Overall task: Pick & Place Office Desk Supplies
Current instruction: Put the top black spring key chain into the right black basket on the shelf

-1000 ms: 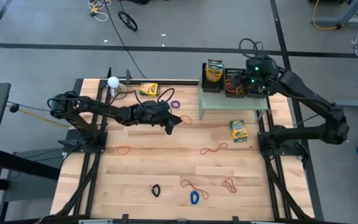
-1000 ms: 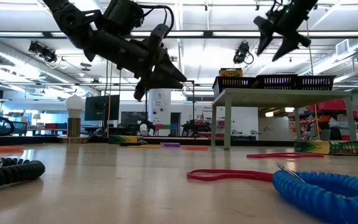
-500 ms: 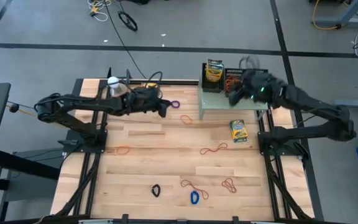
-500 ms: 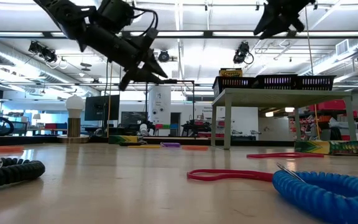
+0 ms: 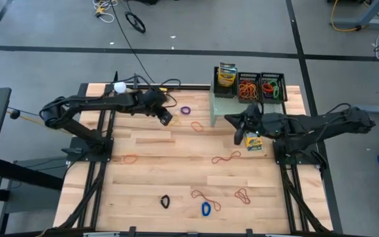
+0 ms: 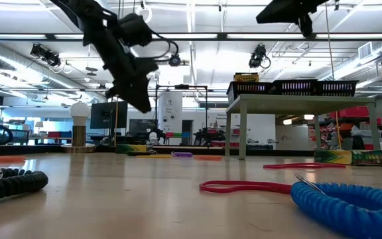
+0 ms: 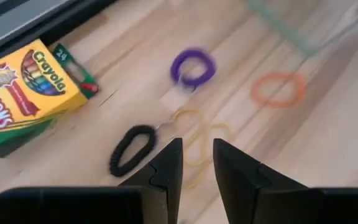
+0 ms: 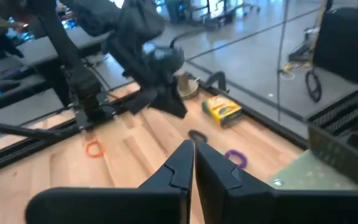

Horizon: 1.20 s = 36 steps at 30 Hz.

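The table [image 5: 150,171] is pale wooden planking, and the floor around it is grey with dark lines and loose cables. In the low view, a blue coiled band [image 6: 350,202] lies nearest, with a black coiled band [image 6: 8,182] to the side and a red rubber band [image 6: 244,188] flat just behind. Beyond the table stretches a large bright hall with ceiling lights.

From above, the near half of the table carries scattered loops: a black band [image 5: 165,201], a blue band [image 5: 206,209] and orange and red loops [image 5: 227,157]. A crayon box [image 5: 252,139] lies beside the right gripper [image 5: 237,133], whose fingers are pressed together with nothing between them in its wrist view.

Farther back, the left gripper [image 5: 165,117] hangs above the wood, its fingers [image 7: 166,171] slightly apart and empty. Below it lie a black coiled loop [image 7: 131,149], a thin yellow band [image 7: 197,140], a purple loop [image 7: 193,66] and an orange ring [image 7: 278,88]. A yellow and green box [image 7: 23,90] nearby reads "Crayola" and "24".

At the far edge, the pale green shelf [image 5: 224,105] bears another crayon box [image 5: 227,74] and black mesh trays [image 5: 260,86] holding orange and red bands.
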Motion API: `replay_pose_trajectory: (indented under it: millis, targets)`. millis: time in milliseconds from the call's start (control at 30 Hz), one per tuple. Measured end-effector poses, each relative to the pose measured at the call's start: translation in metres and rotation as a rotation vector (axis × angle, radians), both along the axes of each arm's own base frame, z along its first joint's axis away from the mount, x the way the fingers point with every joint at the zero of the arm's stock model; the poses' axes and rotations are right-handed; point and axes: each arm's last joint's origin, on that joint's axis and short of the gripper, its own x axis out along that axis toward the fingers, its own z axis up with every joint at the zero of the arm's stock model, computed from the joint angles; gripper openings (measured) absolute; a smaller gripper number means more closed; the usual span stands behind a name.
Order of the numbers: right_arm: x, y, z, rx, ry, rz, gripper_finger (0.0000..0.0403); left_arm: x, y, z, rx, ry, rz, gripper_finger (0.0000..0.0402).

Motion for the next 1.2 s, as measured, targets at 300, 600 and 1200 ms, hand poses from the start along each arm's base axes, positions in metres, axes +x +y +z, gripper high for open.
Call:
replay_pose_trajectory:
  millis: [300,600,1200]
  targets:
    - [-0.011,0.0,0.023,-0.036,-0.067,0.009,0.0005,-0.001,0.033,-0.04,-0.137,0.093,0.002,0.017]
    - [-0.011,0.0,0.024,-0.028,-0.078,0.007,0.001,-0.011,0.069,-0.069,-0.134,0.165,0.044,0.0211]
    - [-0.011,-0.001,0.024,-0.106,-0.043,0.026,0.0008,-0.009,0.057,-0.052,-0.074,0.156,-0.008,0.0016]
